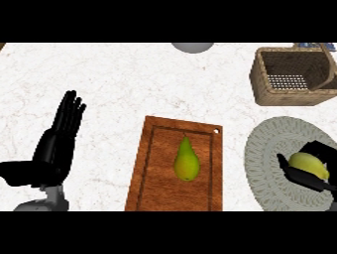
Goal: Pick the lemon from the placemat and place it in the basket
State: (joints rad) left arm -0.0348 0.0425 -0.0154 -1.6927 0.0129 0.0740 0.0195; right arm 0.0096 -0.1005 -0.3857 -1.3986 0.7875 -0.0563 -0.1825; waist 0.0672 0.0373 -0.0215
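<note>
Inside my right hand [325, 171], low at the right edge of the head view, sits the lemon [309, 165]: the black fingers and thumb are curled round it from below and from the right, so I read the hand as closed on the fruit, with the yellow top showing between them. Directly beneath the hand lies the round grey placemat [274, 154], and I cannot tell whether the lemon has left its surface or rests on it, so I would treat the lift as the step in hand. To do it well I judge I should raise the hand straight up first, keeping the curl unchanged, until the fruit is plainly above the mat. Just left of the hand is the wooden cutting board [160, 168] with a green pear [187, 158] lying on it; neither is in my way, and I would leave them alone. Further left, well apart, my left hand [54, 144] rests open with fingers straight and up, holding nothing. Ahead of the right hand, beyond the mat's far rim, stands the woven basket [263, 92], its mouth open and upward. I would carry the lemon forward over the near wall, high enough to clear it, centre it above the opening, then lower and uncurl.
</note>
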